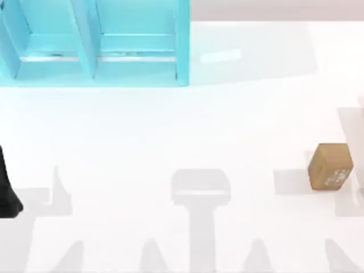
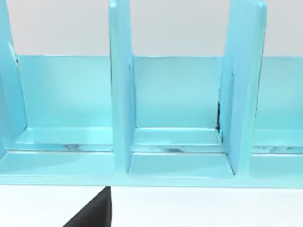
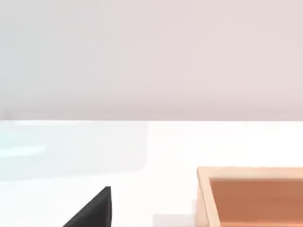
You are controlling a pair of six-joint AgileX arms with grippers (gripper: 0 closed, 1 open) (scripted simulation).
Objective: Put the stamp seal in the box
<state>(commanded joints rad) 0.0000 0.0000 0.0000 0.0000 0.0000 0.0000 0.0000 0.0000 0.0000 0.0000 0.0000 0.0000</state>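
a rendered simulation workspace rather than a lived-in room. a plain white table (image 1: 170, 131) with a flat, textureless surface carries a glossy light blue divided rack (image 1: 96, 42) with upright partitions forming open compartments. behind the rack stands a blank pale wall (image 2: 180, 26). well apart from the rack, a small tan-brown block (image 1: 330, 165) sits alone, and a shallow orange-tan wooden box (image 3: 251, 196) rests on the same white surface.

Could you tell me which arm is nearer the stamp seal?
Probably right: the stamp seal lies far right on the table, its side; the left arm is parked far left.
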